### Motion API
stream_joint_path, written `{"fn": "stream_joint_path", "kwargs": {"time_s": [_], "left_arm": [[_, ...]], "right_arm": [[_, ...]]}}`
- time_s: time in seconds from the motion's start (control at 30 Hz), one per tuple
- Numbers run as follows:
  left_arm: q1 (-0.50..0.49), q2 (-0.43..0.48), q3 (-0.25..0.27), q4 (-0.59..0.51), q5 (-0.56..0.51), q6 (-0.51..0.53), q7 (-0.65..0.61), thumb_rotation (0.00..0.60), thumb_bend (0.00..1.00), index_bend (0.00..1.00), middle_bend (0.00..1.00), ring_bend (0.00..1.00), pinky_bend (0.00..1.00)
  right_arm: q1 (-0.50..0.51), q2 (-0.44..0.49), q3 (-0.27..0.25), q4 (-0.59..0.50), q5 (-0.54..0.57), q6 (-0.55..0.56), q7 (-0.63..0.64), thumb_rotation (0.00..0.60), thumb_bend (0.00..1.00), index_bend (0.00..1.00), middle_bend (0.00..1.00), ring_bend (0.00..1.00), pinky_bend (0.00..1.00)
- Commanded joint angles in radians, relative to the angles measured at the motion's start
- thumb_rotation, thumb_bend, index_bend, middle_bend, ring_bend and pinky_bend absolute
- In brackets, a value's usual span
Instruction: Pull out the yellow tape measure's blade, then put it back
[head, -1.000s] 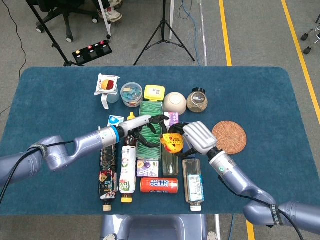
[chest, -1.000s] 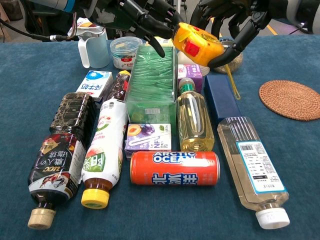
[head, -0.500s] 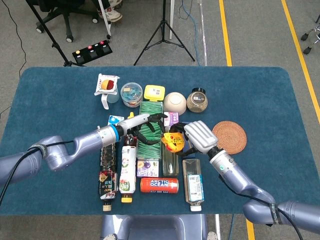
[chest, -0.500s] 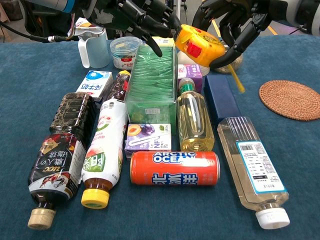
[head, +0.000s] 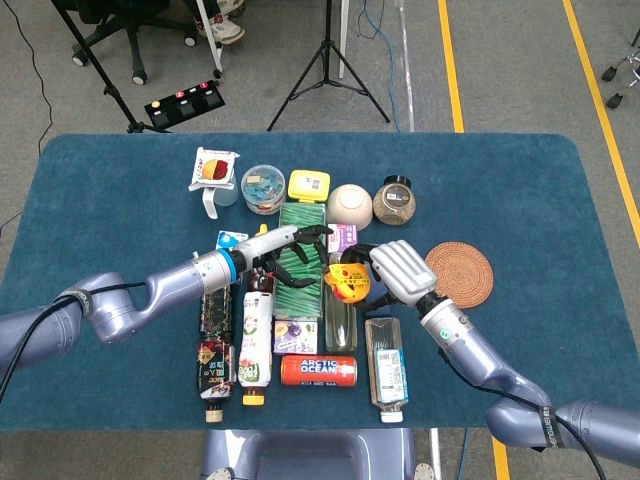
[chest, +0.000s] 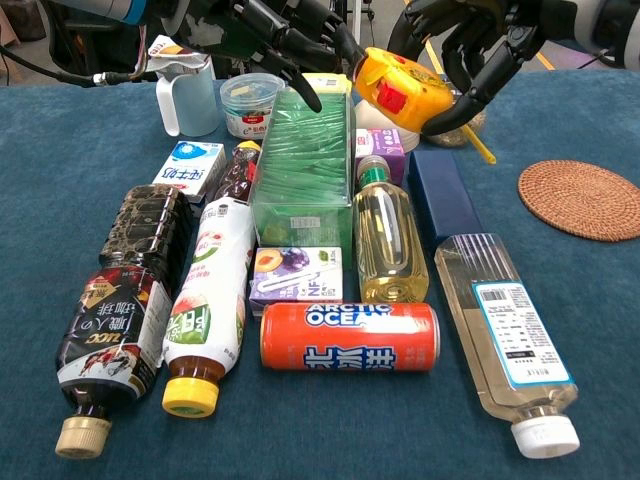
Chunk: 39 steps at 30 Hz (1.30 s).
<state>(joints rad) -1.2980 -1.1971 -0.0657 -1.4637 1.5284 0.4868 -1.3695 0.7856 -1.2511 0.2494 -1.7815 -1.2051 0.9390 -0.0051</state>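
Note:
The yellow tape measure (head: 348, 283) (chest: 399, 88) with a red button is held above the row of items, over the oil bottle. My right hand (head: 400, 268) (chest: 478, 48) grips it from the right, dark fingers wrapped around its body. A short yellow strap (chest: 479, 149) sticks out down and to the right below that hand. My left hand (head: 298, 246) (chest: 279, 33) hovers over the green box, fingers spread, with its fingertips close to the tape measure's left side and nothing in its grasp.
Below the hands stand a green box (chest: 303, 160), an oil bottle (chest: 388, 240), a dark blue box (chest: 442, 193) and a purple carton (chest: 381, 150). An orange can (chest: 349, 336), a clear bottle (chest: 506, 338) and other bottles lie nearer. A woven coaster (chest: 582, 198) lies right.
The hanging strap has swung up toward the tape measure's case. The right hand still holds the case in about the same place. The left hand has hardly moved.

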Motion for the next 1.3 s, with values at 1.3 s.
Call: {"fn": "stream_joint_path", "kwargs": {"time_s": [1.3], "left_arm": [[0.085, -0.003, -0.138, -0.049, -0.289, -0.068, 0.36, 0.6, 0.42, 0.67, 0.15, 0.06, 0.32]], "right_arm": [[-0.013, 0.024, 0.0, -0.007, -0.009, 0.001, 0.021, 0.6, 0.2, 0.61, 0.58, 0.65, 0.69]]}}
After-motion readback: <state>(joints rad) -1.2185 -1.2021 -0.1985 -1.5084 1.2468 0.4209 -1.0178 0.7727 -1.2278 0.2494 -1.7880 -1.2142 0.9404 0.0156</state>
